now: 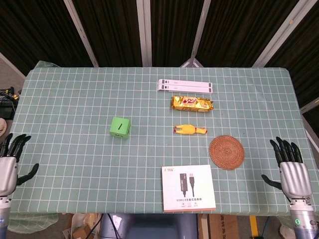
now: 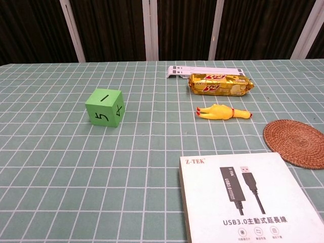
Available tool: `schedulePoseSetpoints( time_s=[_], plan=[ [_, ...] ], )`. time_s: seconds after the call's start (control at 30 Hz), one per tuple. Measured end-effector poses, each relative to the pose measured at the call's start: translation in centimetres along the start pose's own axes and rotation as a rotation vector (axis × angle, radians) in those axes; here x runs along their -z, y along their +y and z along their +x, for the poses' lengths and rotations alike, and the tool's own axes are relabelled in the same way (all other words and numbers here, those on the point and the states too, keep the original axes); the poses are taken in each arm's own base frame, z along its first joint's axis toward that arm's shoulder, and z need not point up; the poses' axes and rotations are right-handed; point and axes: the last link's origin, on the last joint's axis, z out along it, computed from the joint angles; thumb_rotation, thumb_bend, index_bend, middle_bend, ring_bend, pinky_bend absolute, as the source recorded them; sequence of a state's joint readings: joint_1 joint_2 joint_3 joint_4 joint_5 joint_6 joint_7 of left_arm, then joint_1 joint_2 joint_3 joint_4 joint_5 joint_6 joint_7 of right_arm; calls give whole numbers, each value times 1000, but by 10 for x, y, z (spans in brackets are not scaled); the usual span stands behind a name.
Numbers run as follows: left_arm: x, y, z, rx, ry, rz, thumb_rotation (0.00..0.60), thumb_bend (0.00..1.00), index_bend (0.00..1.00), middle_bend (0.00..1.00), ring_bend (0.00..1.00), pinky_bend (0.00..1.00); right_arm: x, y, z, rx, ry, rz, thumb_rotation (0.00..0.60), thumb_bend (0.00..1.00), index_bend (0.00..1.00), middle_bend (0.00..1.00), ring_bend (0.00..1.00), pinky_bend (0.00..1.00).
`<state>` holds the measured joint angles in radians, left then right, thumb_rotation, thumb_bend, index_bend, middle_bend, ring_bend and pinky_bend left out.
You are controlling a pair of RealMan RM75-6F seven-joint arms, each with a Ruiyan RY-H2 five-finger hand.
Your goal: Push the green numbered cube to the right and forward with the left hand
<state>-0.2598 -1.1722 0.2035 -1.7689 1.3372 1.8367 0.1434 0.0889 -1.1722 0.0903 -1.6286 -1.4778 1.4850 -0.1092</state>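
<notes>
Head view, left to right: my left hand (image 1: 7,167) sits off the tabletop's (image 1: 60,99) near-left corner, fingers spread, holding nothing, well apart from the green numbered cube (image 1: 120,128). The cube rests alone on the left-centre of the tabletop, nothing touching it. Toward the right edge lie a rubber chicken (image 1: 189,130) and a woven coaster (image 1: 227,152); my right hand (image 1: 292,175) hangs off the near-right corner, fingers apart, empty. I can't judge whether the cube already sits where I want it; with my hand parked clear, either the push is finished or it all remains.
</notes>
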Motion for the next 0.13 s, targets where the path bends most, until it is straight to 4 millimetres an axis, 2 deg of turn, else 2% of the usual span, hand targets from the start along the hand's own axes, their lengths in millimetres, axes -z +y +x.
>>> schedulePoseSetpoints(
  time_s=[0.13],
  plan=[
    [4, -5, 3, -11, 8, -8, 600, 345, 156, 114, 0, 117, -3, 1, -2, 2, -5, -1, 600, 73, 55, 0, 0, 0]
  ],
)
